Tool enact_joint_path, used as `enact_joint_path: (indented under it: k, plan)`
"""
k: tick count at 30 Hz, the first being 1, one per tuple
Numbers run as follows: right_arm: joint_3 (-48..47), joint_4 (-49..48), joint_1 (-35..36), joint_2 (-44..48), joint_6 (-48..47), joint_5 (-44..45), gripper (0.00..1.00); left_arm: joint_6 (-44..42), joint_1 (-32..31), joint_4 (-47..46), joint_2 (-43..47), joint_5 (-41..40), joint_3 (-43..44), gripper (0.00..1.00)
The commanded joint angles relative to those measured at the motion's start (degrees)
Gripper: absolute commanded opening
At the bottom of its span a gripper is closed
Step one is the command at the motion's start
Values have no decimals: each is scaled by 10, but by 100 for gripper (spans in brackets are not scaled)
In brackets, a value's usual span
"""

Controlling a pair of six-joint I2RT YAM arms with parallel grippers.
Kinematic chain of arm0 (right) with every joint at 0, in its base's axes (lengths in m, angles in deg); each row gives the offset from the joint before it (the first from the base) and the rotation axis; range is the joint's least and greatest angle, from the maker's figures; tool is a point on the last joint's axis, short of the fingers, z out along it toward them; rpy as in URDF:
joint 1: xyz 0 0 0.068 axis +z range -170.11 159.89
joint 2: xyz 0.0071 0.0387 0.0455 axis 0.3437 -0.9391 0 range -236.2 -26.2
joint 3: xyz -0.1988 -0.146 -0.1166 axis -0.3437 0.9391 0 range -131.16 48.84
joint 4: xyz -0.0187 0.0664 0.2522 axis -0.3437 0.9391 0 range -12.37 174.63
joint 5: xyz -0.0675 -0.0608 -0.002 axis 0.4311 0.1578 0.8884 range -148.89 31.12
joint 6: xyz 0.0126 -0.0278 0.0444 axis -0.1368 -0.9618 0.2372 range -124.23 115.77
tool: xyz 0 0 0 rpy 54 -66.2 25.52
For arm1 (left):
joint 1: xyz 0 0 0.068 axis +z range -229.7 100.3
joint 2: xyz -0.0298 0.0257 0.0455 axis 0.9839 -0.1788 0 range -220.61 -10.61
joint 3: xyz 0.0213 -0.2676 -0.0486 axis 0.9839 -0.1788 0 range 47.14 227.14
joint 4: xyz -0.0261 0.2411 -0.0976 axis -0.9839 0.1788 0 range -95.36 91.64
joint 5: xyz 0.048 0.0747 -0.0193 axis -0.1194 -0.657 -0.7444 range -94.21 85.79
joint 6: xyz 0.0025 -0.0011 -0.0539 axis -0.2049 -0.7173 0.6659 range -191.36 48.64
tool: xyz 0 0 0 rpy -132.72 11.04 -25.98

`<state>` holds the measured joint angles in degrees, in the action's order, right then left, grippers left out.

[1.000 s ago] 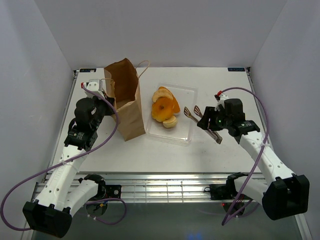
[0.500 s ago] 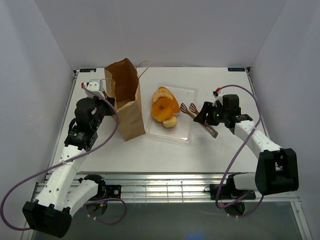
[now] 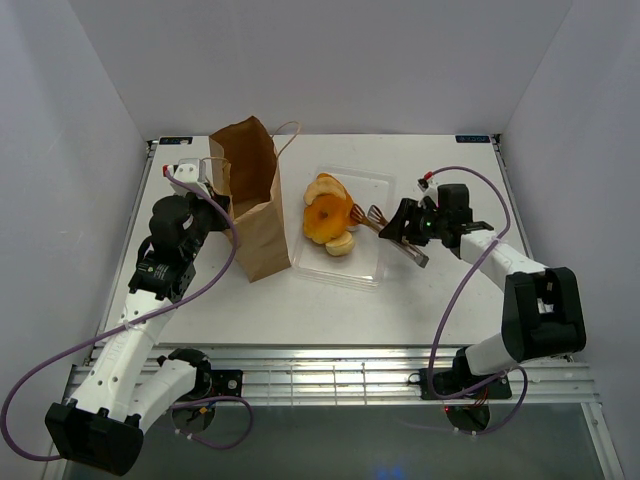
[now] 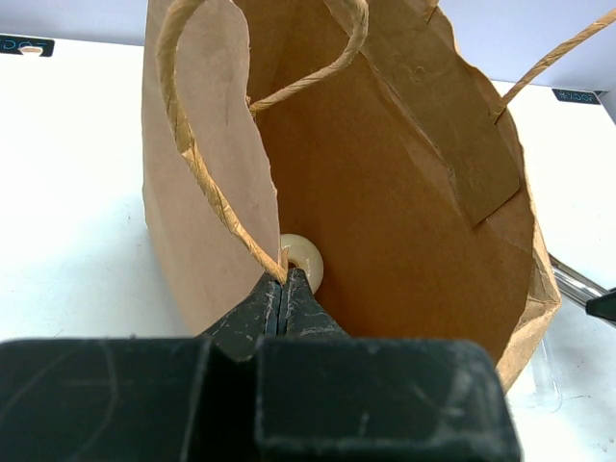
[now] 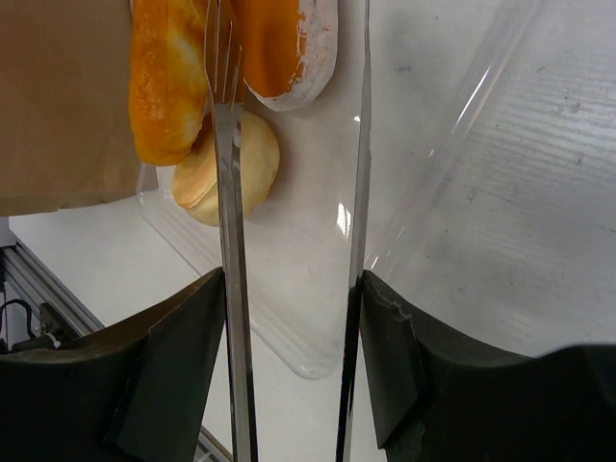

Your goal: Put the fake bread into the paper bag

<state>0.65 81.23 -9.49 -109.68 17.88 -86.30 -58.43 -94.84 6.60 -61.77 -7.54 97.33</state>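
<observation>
Right pincer [image 5: 294, 289] is clamped across a pair of thin metal tongs [image 5: 229, 192]. Your two black fingers [image 5: 178, 337] press on the outer sides of the two arms, which stand part-way spread w/ a gap btwn them. In the top view that's right of ctr, and the tong tips point left, in over the right side of the clear plastic tray [image 3: 365, 250]. Just past the tips sits the fake bread [image 3: 328, 215]: golden-orange ring and buns heaped in the tray's left half, w/ one pale cream roll [image 5: 229, 166] at the lower edge of the pile. Upper left of the right wrist view, one tong arm crosses in front of an orange piece; can't tell if it touches.

Left pincer [image 4: 284, 281] is fully closed, nipping the rim of the tall brown kraft paper bag [image 3: 250, 200] right where a looped string handle [image 4: 192, 154] joins. Bag stands upright w/ its mouth open, left of ctr in the top view, just beside the tray's left edge. Inside it, right behind your fingertips, a small pale round piece [image 4: 304, 258] shows, but too little is visible to say what it is. Bag and tray rest on the white table [image 3: 300, 310].
</observation>
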Motion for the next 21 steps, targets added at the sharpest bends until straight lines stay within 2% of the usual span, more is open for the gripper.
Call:
enact_joint_path:
  k: [1,21]
  plan:
    - [-25,-55,-2,-11,13,-26,61,-4,-3,7,11,9,1,0]
    - [-22,-80,4,-55,34,-47,60,-3,-3,7,17,11,2,0]
